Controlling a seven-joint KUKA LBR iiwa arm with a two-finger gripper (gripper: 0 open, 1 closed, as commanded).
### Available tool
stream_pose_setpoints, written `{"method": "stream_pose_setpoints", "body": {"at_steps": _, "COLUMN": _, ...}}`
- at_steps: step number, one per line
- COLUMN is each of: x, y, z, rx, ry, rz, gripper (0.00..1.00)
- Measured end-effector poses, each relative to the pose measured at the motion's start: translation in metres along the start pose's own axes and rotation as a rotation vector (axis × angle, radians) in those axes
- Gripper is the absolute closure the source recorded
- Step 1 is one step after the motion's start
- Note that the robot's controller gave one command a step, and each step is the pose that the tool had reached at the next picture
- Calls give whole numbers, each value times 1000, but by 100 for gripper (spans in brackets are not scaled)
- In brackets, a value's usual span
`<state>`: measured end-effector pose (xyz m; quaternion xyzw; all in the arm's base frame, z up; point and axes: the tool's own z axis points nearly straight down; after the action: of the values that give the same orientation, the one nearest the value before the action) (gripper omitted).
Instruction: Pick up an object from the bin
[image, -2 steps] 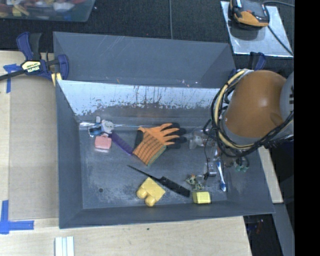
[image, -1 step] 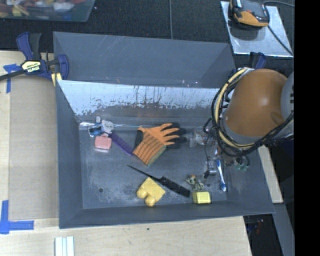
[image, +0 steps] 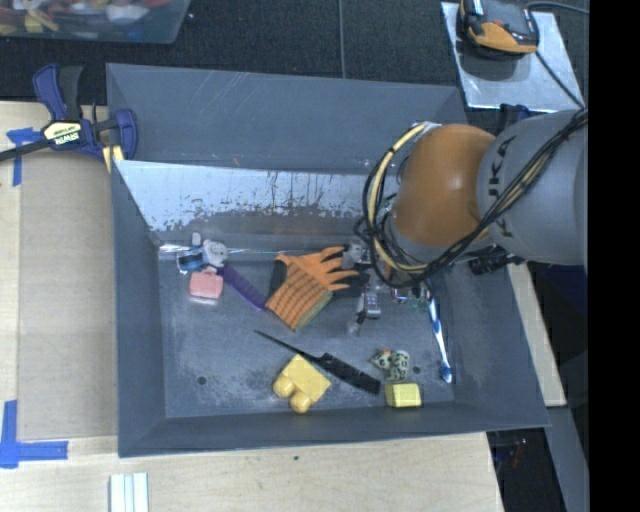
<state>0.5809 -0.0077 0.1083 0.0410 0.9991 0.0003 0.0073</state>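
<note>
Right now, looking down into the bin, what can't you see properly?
1. Camera view: the orange glove-like thing's right end, hidden under the arm's wrist.
2. Camera view: the blue toothbrush's upper end, hidden behind the arm's cables.
3. Camera view: the small spotted thing near the little yellow cube, too small to name.
4. Camera view: the bin floor beneath the gripper, covered by the arm.

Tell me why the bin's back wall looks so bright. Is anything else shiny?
Camera view: light catches the bin's sloped back wall, so it looks paler than the floor; the arm's orange cover carries a soft shine on top; near the gripper and the orange glove-like thing the floor is dim, with no hard shadows.
</note>
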Motion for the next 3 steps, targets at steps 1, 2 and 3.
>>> {"method": "stream_pose_setpoints", "body": {"at_steps": 1, "x": 83, "y": 28, "z": 7, "rx": 1, "ry": 1, "rz": -80, "gripper": 0}}
{"method": "stream_pose_setpoints", "body": {"at_steps": 2, "x": 28, "y": 48, "z": 7, "rx": 0, "ry": 2, "rz": -51, "gripper": 0}}
{"method": "stream_pose_setpoints", "body": {"at_steps": 3, "x": 53, "y": 32, "z": 26, "rx": 2, "ry": 4, "rz": 139, "gripper": 0}}
